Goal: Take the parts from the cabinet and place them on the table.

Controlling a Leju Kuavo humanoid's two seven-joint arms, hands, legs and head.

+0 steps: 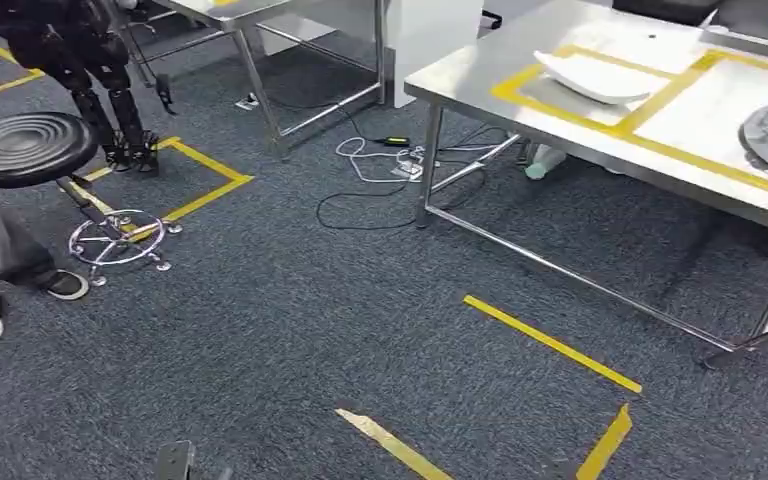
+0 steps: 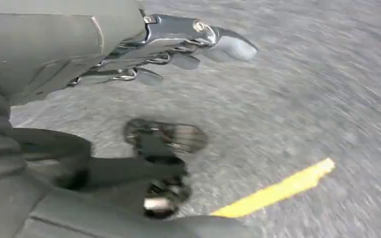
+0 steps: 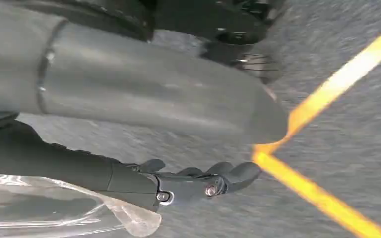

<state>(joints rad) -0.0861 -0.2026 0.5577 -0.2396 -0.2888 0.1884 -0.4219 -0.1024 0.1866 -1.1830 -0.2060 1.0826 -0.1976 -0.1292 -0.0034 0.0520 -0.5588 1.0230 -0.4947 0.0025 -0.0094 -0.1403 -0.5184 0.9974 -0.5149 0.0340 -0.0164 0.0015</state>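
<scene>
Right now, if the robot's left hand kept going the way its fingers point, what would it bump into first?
Probably just the grey carpet. The left hand holds nothing, and its fingers point out over bare floor. The yellow tape lies off to one side. The picture is blurry, so depth is hard to judge.

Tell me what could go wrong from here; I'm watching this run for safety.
Loose cables lie on the carpet by the table leg; a foot could snag them. A stool and a person's foot are at the left, a possible collision if the robot turns. Some clear plastic sits beside the right hand; the grip is unclear, so it might drop.
</scene>
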